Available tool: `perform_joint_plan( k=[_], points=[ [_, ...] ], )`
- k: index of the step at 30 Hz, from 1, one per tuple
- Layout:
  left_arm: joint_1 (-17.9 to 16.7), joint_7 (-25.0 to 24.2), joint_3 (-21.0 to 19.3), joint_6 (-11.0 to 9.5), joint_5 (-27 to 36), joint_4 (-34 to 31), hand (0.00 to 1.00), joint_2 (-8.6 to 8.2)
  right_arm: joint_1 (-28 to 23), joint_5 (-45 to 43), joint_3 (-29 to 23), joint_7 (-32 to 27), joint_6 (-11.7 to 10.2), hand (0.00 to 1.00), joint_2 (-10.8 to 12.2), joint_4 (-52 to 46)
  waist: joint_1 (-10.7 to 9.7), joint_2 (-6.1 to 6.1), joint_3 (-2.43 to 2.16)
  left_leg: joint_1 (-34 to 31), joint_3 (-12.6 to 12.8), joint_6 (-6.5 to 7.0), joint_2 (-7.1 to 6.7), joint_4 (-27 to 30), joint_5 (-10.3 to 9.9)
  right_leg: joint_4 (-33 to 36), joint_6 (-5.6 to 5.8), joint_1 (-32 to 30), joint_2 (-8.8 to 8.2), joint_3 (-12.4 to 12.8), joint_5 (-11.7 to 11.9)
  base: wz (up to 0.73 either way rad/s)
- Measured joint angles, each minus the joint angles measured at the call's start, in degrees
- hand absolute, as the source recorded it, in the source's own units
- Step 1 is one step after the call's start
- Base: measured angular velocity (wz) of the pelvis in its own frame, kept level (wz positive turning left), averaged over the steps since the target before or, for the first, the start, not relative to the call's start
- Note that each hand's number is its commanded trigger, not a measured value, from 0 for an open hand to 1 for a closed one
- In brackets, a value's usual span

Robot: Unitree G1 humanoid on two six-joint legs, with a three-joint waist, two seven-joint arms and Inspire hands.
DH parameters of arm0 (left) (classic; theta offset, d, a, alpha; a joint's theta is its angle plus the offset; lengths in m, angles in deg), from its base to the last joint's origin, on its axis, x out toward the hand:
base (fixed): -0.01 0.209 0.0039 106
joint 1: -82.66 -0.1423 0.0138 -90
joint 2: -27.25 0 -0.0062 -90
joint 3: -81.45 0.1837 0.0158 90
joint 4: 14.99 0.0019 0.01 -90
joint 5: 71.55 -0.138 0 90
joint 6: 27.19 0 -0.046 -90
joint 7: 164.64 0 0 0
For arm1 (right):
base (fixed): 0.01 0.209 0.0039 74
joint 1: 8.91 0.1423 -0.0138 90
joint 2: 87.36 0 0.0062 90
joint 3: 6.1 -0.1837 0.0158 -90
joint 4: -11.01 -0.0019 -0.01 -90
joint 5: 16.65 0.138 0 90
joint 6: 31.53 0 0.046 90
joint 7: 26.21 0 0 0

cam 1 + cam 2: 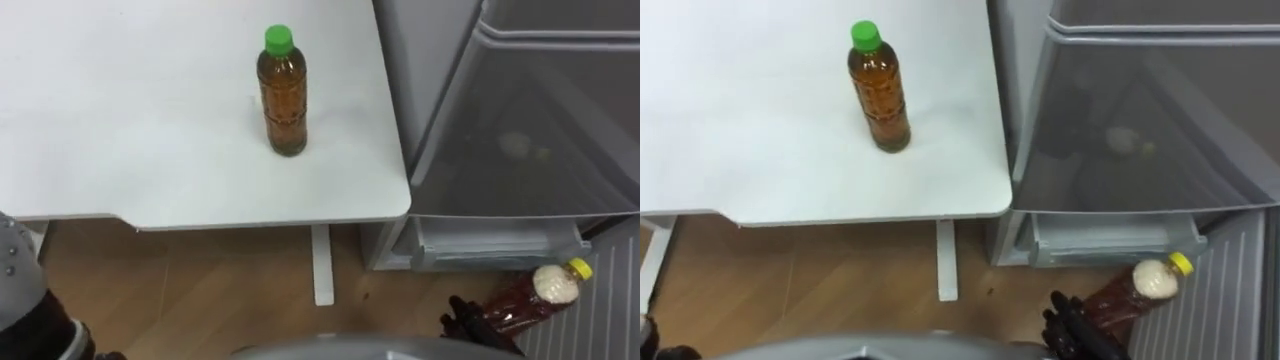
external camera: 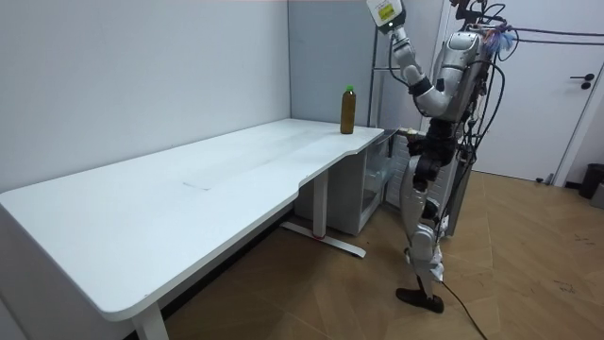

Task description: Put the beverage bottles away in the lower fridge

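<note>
Left eye view: my right hand (image 1: 468, 322) sits lower right of frame, fingers curled round the body of a yellow-capped bottle (image 1: 528, 296) of reddish drink. The bottle's long axis slants from lower left to upper right, cap leading. It lies just below the fridge drawer (image 1: 500, 240), which appears pulled out directly above it in frame. I judge the coming move to be a small one, the hand then letting go of the bottle below the drawer. A green-capped bottle (image 1: 283, 95) stands upright on the white table (image 1: 120, 130), upper centre, well apart from that hand, up and to the left. Room view: the robot stands at the table's far end, by the fridge drawer. Its left hand (image 2: 382, 11) is raised at top of frame; I cannot tell how its fingers are set. Right eye view: same layout, right hand wrapped on the yellow-capped bottle, lower right.
</note>
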Motion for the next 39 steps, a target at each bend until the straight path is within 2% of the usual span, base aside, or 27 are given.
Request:
perform_joint_plan(
  k=[2,4,9,12,14,17,19,21,22,23,25,26,28,31,32,35,39],
  points=[
    [-0.2,4.3,-3.1,-1.1,-4.3,0.7,0.00,0.00,-0.9,0.0,0.0,-1.6,0.0,1.00,0.0,-0.1,1.2,0.04,-0.09,0.0,-0.3,-0.05,0.01,0.1,0.0,-0.6,-0.05,0.5,0.04,-0.2,0.0,0.08],
    [-2.4,9.9,-7.4,-2.1,-7.4,3.6,0.00,0.01,-1.3,0.5,-0.1,-3.9,0.0,1.00,0.0,0.5,2.0,0.51,-0.07,1.0,-0.8,-0.08,-0.03,0.0,-0.1,-0.9,-0.06,1.5,0.05,-0.4,0.0,0.07],
    [-5.7,20.3,-8.5,-1.1,-10.7,14.0,0.00,0.11,-1.9,0.7,-0.2,-9.1,0.9,1.00,-0.5,0.3,2.7,1.55,-0.07,1.7,-2.1,-0.17,-0.02,0.0,-0.1,-0.8,0.00,2.5,0.02,-1.5,0.0,0.11],
    [-10.9,23.0,-8.0,0.3,-10.0,20.7,0.00,0.09,-2.1,0.9,-0.2,-12.1,1.9,1.00,-0.9,0.1,2.6,2.43,0.03,1.9,-2.1,-0.18,-0.06,-0.4,-0.1,-0.9,-0.01,3.0,0.00,-1.8,0.0,0.00],
    [-12.2,23.7,-7.9,0.6,-8.4,25.7,0.00,0.11,-2.1,1.5,0.1,-14.1,3.0,1.00,-1.1,0.0,2.7,2.45,0.27,2.2,-2.2,-0.20,-0.07,-0.5,-0.1,-0.9,-0.07,3.1,0.00,-1.9,-0.2,0.00],
    [-16.0,24.7,-7.2,1.1,-3.1,36.2,0.00,0.15,-1.9,4.4,0.3,-15.5,5.2,1.00,-1.6,0.1,2.6,2.74,0.34,3.0,-2.0,-0.33,-0.11,-1.0,0.0,-1.0,-0.19,3.4,-0.02,-1.9,-0.7,0.00],
    [-18.4,25.8,-5.4,3.0,1.1,45.7,0.00,-0.01,-1.4,5.3,0.6,-17.2,7.3,1.00,-1.8,0.0,2.8,2.27,0.37,3.1,-2.0,-0.40,-0.07,-1.0,0.0,-0.9,-0.23,3.4,-0.01,-2.0,-0.8,0.00],
    [-20.7,25.8,-3.3,4.0,5.0,52.7,0.00,-0.22,-0.8,5.7,0.7,-18.4,8.6,1.00,-1.8,0.0,2.7,2.17,0.21,3.3,-2.0,-0.40,-0.10,-1.0,0.0,-1.0,-0.19,3.7,-0.05,-2.1,-0.9,0.00],
    [-21.7,25.8,-1.2,4.8,7.6,57.4,0.00,-0.27,-0.3,6.6,0.7,-19.4,9.2,1.00,-1.7,0.2,2.6,1.70,0.43,3.3,-2.4,-0.39,-0.19,-0.9,0.0,-1.2,-0.16,4.0,-0.13,-2.3,-0.9,0.08],
    [-22.0,25.6,-0.1,5.0,8.4,59.8,0.00,-0.25,0.1,7.3,0.8,-20.1,9.4,1.00,-1.6,0.4,2.5,1.76,0.42,3.3,-2.6,-0.39,-0.26,-0.9,0.0,-1.5,-0.15,4.4,-0.16,-2.6,-0.9,0.14],
    [-22.7,23.5,4.6,6.4,9.8,70.9,0.00,-0.27,1.6,8.3,1.7,-21.7,9.9,1.00,-2.3,0.4,2.6,1.47,0.52,3.2,-2.8,-0.39,-0.27,-1.0,0.0,-1.7,-0.13,4.4,-0.15,-3.0,-0.9,0.10],
    [-22.7,22.8,5.6,6.8,10.0,73.7,0.00,-0.32,1.9,8.3,1.7,-21.9,10.0,1.00,-2.6,0.5,2.5,1.50,0.50,3.2,-2.8,-0.39,-0.27,-1.1,0.0,-1.7,-0.12,4.5,-0.13,-3.0,-0.9,0.04],
    [-23.5,20.3,8.7,7.9,10.2,84.1,0.00,-0.51,3.5,9.7,1.9,-23.0,10.0,1.00,-3.5,1.2,2.5,1.77,0.59,3.5,-3.1,-0.40,-0.23,-1.1,0.0,-1.8,-0.13,5.3,-0.07,-3.2,-0.9,0.06],
    [-25.5,17.4,10.7,9.1,10.3,92.6,0.00,-0.78,4.6,12.5,2.4,-24.2,10.0,1.00,-4.6,1.8,2.2,1.90,0.87,4.0,-3.2,-0.44,-0.22,-1.7,0.0,-1.8,-0.03,5.3,-0.08,-3.4,-1.0,0.03],
    [-25.7,17.0,10.7,9.4,10.3,93.7,0.00,-0.98,4.8,13.2,2.4,-24.4,10.0,1.00,-4.8,1.9,2.2,2.00,0.92,4.0,-3.1,-0.44,-0.23,-1.9,0.0,-1.8,-0.02,5.3,-0.09,-3.3,-1.0,0.00],
    [-27.3,15.1,11.6,10.4,10.2,100.0,0.00,-1.06,6.0,17.2,3.3,-25.5,10.6,1.00,-5.7,1.9,2.4,2.96,0.96,3.6,-3.0,-0.43,-0.25,-1.8,0.0,-1.6,0.00,5.1,-0.09,-3.1,-1.1,0.00],
    [-26.6,10.2,16.5,13.0,9.7,107.6,0.00,-0.82,9.3,22.1,5.8,-25.7,10.6,1.00,-7.6,2.1,1.3,4.63,0.96,0.1,-3.5,-0.43,-0.29,-0.3,0.0,-1.1,-0.09,2.2,-0.18,-3.3,-1.0,0.03]
  ],
)
